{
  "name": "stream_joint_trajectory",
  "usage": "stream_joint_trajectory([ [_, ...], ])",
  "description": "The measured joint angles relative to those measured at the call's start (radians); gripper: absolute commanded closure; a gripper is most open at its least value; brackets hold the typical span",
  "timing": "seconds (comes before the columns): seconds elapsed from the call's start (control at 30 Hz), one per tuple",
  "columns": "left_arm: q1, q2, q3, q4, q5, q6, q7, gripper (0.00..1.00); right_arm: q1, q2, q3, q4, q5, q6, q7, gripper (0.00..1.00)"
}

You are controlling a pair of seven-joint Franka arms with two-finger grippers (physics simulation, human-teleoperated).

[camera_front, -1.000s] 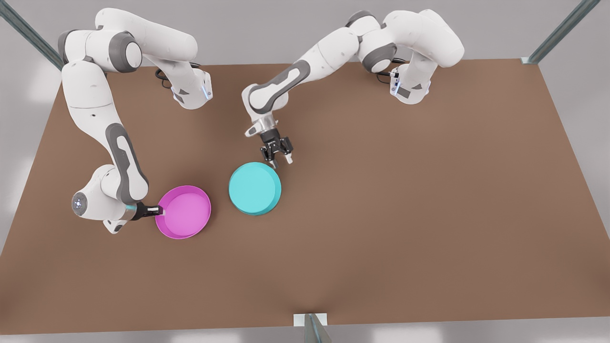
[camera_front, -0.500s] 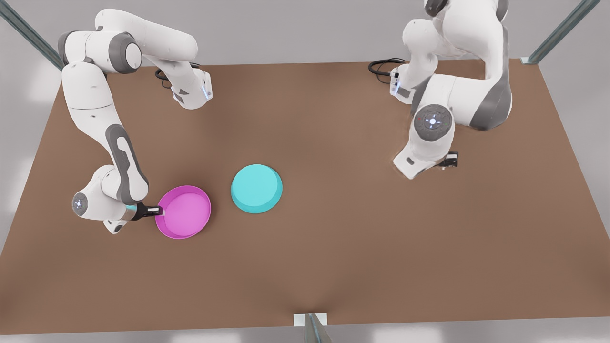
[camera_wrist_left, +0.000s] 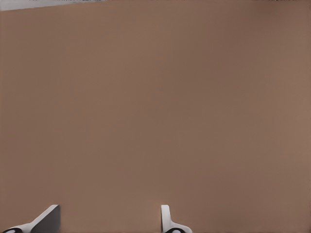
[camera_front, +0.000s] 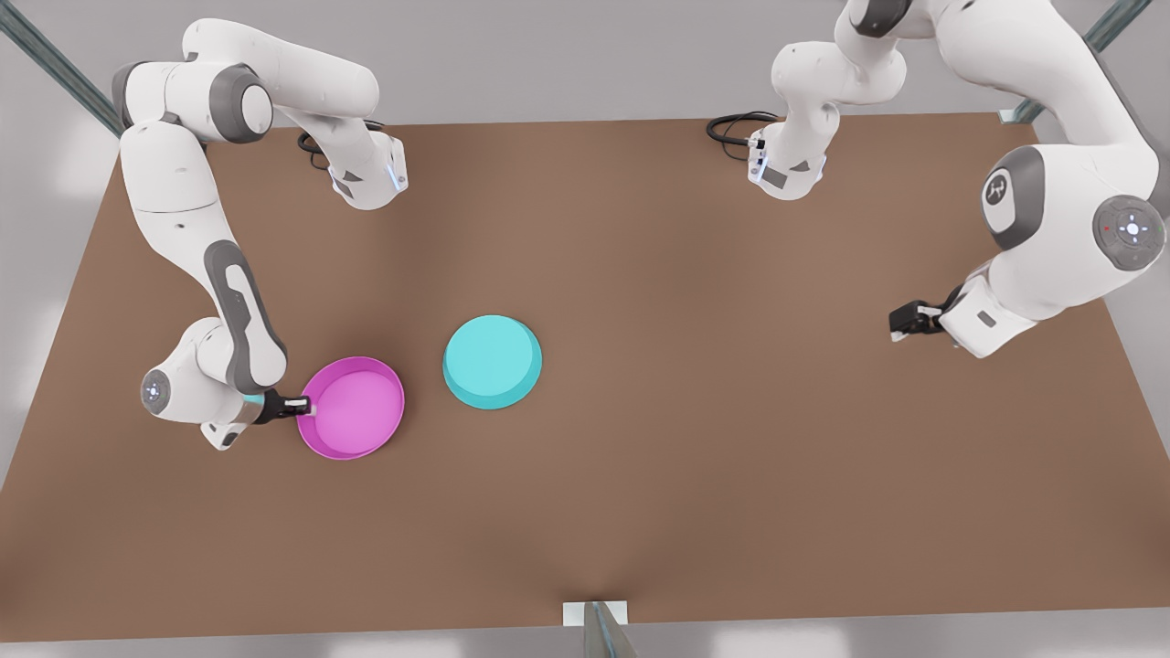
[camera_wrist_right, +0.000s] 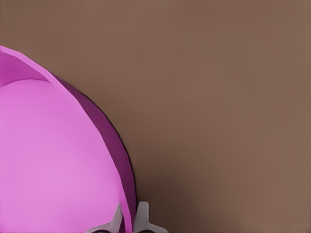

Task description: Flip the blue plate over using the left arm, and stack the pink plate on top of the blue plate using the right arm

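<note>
The blue plate lies near the table's middle, its flat lighter face up and a darker side wall showing along its near edge. Just toward the front view's left lies the pink plate, hollow side up. My right gripper is shut on the pink plate's rim at the side away from the blue plate. The right wrist view shows that rim pinched between the right gripper fingers. My left gripper hangs far off at the front view's right, open. In its own view the left gripper is over bare table.
The brown table stretches wide around both plates. Both arm bases stand along the far edge with black cables. A metal post stands at the near edge's middle.
The left arm has swung away from the blue plate, from right beside it to the front view's far right. The right gripper has stayed on the pink plate's rim.
</note>
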Motion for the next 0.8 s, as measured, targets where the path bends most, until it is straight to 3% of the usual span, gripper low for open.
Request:
stream_joint_trajectory([
  [0.3, -0.002, -0.006, -0.009, -0.009, -0.02, 0.017, -0.001, 0.0, -0.004, -0.07, 0.0, 0.006, 0.002, -0.063, 0.003, 0.79],
  [0.37, -0.002, -0.005, -0.009, -0.009, -0.021, 0.018, -0.001, 0.0, 0.016, -0.101, 0.035, 0.009, 0.001, -0.127, 0.002, 0.79],
  [0.8, -0.003, -0.003, -0.01, -0.009, -0.023, 0.017, -0.001, 0.0, 0.285, -0.144, 0.07, 0.038, 0.039, -0.204, 0.05, 0.79],
])
